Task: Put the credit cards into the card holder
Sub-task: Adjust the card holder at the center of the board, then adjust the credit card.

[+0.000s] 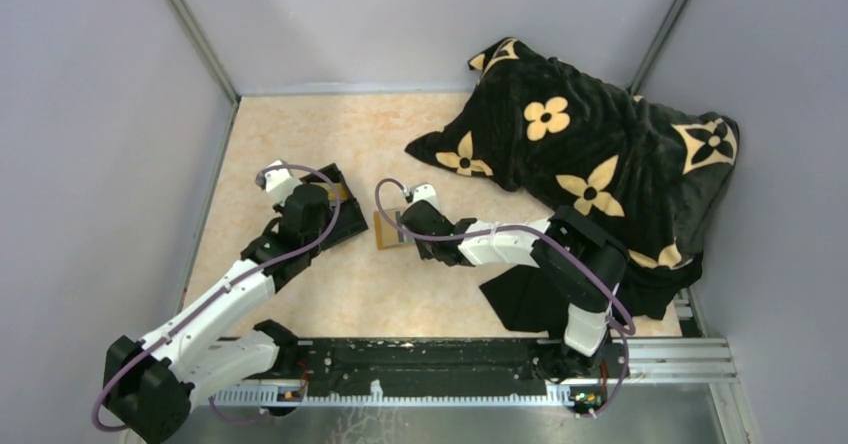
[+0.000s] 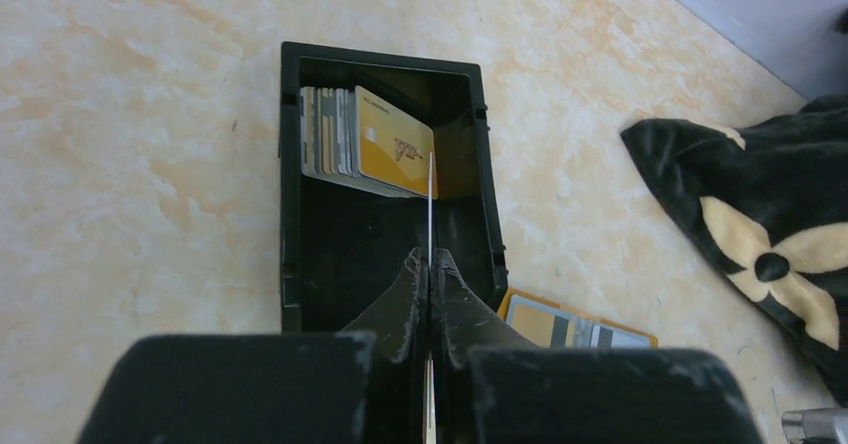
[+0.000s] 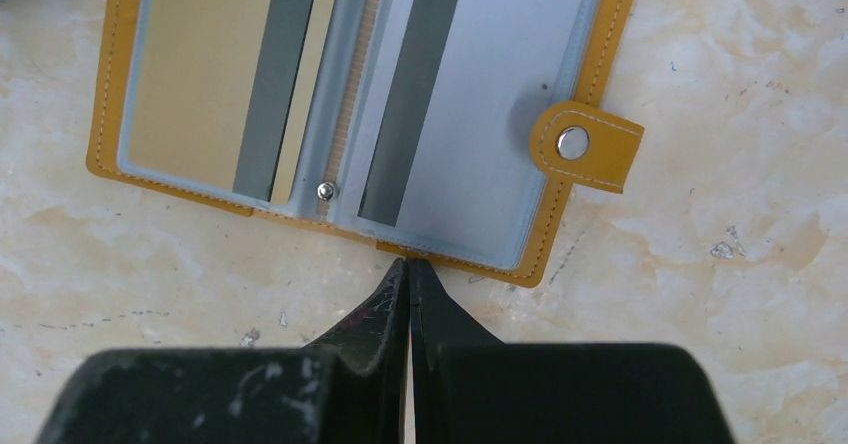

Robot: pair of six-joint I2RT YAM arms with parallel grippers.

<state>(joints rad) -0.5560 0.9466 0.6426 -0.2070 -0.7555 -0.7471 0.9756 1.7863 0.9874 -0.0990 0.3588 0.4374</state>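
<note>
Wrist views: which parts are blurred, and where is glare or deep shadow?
Left wrist view: the housing of the left end effector is blurred; the black box is dark inside; the gripped credit card, edge-on, is only a bright line. Right wrist view: the card holder is sharp, its snap glints; the housing of the right end effector is blurred.

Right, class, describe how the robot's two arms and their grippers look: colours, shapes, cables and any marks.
The left arm and right arm have white links between bulky black joints, each trailed by a looping purple cable. The left gripper and right gripper have black tapering fingers, scuffed with pale marks.
</note>
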